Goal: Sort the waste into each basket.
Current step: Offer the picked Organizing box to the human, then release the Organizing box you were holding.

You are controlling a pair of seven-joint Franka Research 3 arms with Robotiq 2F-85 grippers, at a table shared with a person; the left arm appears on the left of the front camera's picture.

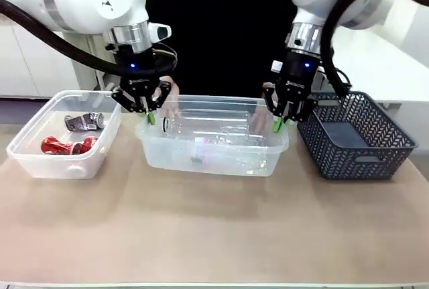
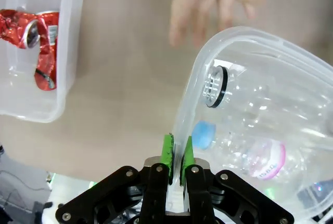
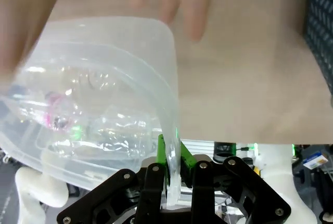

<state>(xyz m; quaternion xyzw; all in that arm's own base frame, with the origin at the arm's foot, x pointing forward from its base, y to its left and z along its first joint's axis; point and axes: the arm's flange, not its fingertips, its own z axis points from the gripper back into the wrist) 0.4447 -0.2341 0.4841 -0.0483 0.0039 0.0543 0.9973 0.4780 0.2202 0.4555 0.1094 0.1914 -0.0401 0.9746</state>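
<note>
1. Front view: the left gripper (image 1: pixel 149 116) and right gripper (image 1: pixel 278 124) each pinch a rim of the middle tub (image 1: pixel 213 161). Bottles (image 1: pixel 201 127) lie inside. Cans (image 1: pixel 67 145) sit in the left tub (image 1: pixel 27 158).
2. Left wrist view: its pads (image 2: pixel 167 151) squeeze the rim.
3. Right wrist view: its pads (image 3: pixel 186 157) squeeze the other rim.

env: robot lab | evidence: 2 white arms (image 1: pixel 80 1) over beige table (image 1: pixel 214 228) | white cabinets (image 1: pixel 33 61) behind, person opposite

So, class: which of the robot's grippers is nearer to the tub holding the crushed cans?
Left. The left gripper pinches the bottle tub's rim on the end beside the can tub; the right gripper pinches the opposite end, by the grey basket.
</note>
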